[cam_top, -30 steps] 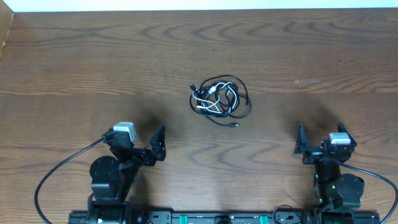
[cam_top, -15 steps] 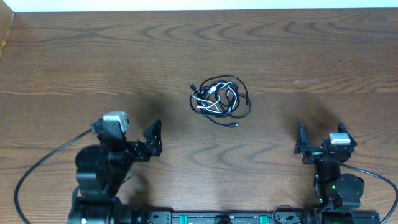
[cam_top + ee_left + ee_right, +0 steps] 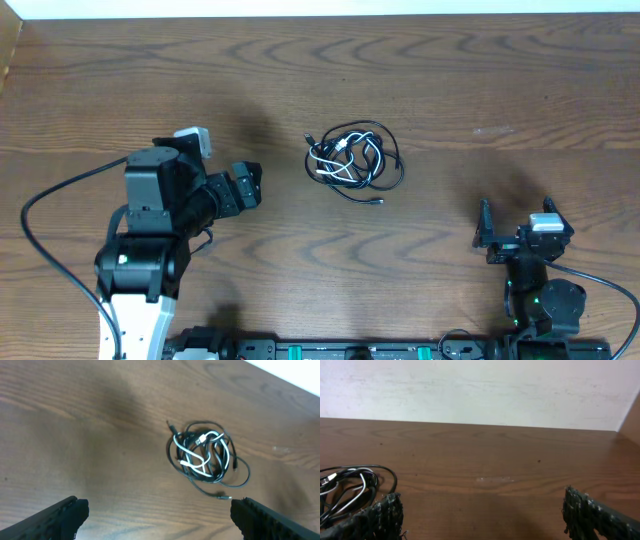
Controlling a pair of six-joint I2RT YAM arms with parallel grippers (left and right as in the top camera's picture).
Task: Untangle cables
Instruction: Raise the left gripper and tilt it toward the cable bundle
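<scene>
The cables (image 3: 350,163) lie in one tangled coil at the table's middle: thin black cords with a white one looped through, and a loose plug end trailing to the lower right. My left gripper (image 3: 248,184) hovers open to the left of the coil, pointing toward it. In the left wrist view the cables (image 3: 201,453) lie ahead of the wide, empty left gripper (image 3: 160,510). My right gripper (image 3: 516,222) stands open near the front right, far from the coil. The right wrist view catches the cables (image 3: 364,479) at its left edge, beyond the open right gripper (image 3: 482,505).
Dark wood table (image 3: 500,90) all round the coil. A pale wall (image 3: 480,385) backs the far edge. The left arm's thick black wire (image 3: 45,205) loops out at the front left.
My left arm has risen from its rest pose and swung forward, bringing its gripper nearer the cables. The right arm and the cables have not moved.
</scene>
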